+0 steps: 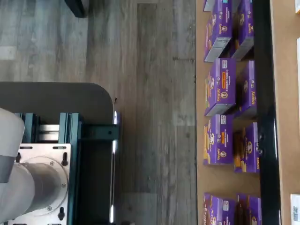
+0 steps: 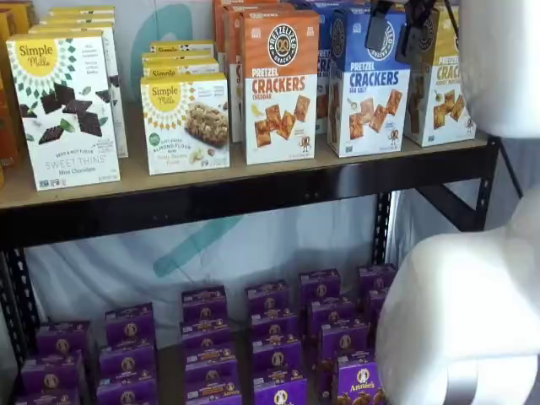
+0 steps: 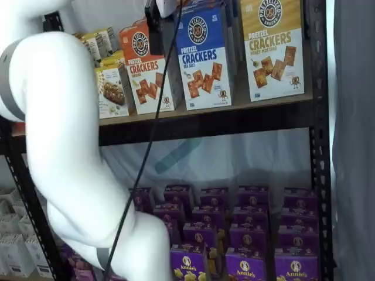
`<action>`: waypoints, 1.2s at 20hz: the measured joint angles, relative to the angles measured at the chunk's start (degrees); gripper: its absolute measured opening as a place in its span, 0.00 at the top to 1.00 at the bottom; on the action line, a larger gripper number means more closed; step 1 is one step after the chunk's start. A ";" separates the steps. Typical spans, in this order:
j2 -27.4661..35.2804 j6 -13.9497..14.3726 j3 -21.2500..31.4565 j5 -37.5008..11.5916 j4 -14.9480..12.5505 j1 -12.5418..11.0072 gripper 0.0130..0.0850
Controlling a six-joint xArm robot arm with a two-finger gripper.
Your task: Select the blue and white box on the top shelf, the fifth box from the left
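Note:
The blue and white box [image 2: 367, 93], marked "PRETZEL CRACKERS SEA SALT", stands upright at the front of the top shelf [image 2: 253, 190]; it shows in both shelf views [image 3: 205, 64]. My gripper [image 2: 396, 29] hangs from the top edge in front of the box's blue upper part. Its two black fingers [image 2: 377, 27] show a gap between them and hold nothing. In a shelf view only its dark side [image 3: 153, 23] shows at the box's left edge, apart from the shelf's black beam [image 3: 205, 126]. The wrist view does not show the box.
An orange Cheddar box [image 2: 280, 84] stands left of the blue one and a yellow-topped cracker box [image 2: 443, 93] to its right. Simple Mills boxes [image 2: 63, 110] fill the shelf's left. Purple boxes [image 2: 270, 337] sit on the lower shelf. My white arm [image 3: 64, 146] and cable [image 3: 146, 152] cross the view.

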 joint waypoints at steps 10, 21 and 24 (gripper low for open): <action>-2.26 2.84 3.38 -4.33 -4.29 4.90 0.00; 0.56 4.87 -1.18 -4.11 9.84 0.28 0.00; 0.05 5.10 -0.59 -7.92 13.04 -0.94 0.00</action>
